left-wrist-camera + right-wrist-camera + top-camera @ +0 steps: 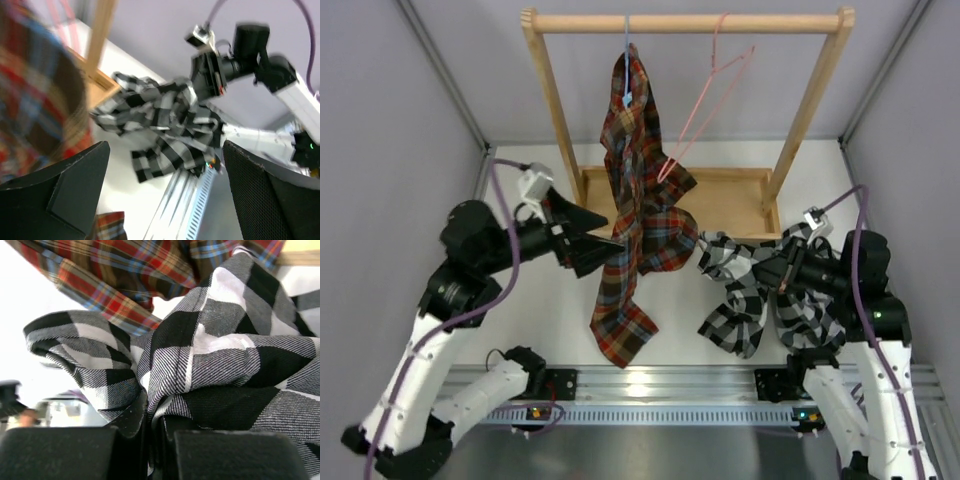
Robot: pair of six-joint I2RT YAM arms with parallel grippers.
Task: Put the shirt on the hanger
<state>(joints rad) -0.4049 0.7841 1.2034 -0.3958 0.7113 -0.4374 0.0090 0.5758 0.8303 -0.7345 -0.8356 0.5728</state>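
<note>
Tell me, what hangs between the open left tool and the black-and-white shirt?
The red tartan shirt separates the left tool from the black-and-white shirt, seen in the top view.

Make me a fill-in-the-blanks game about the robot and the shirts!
1. The right hand is shut on the checked shirt, which is black and ____.
2. The left hand is wide ____.
3. The tartan shirt hangs on a hanger coloured light ____.
4. The bare hanger is ____.

Missing words: white; open; blue; pink.
</note>
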